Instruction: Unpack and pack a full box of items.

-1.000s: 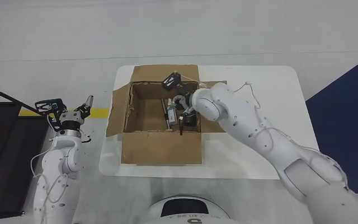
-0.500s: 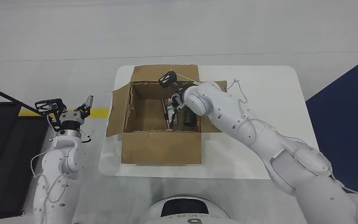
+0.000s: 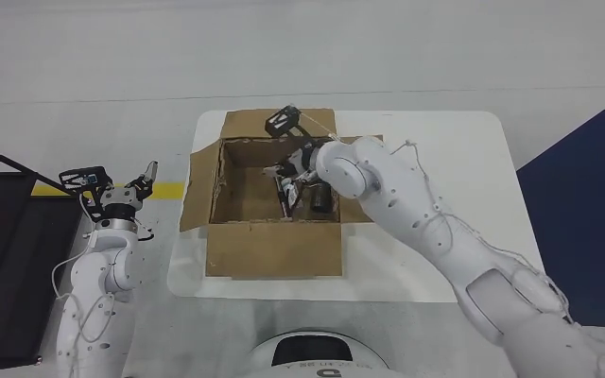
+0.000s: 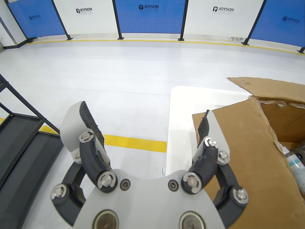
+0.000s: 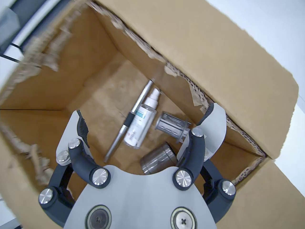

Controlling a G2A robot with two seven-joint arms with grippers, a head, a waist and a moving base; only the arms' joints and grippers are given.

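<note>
Your right gripper, jaws apart, frames spray bottle, pen and two metal cylinders in the box; left gripper spread too.

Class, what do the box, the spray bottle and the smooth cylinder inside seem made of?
The box: corrugated cardboard, matt brown; fluting shows along torn edges. The spray bottle: probably plastic, clear body with white cap. The smooth cylinder: likely metal, judging by its brushed grey sheen.

Right gripper fingers spread, empty, pointing downward, left gripper fingers spread, empty, held level
</note>
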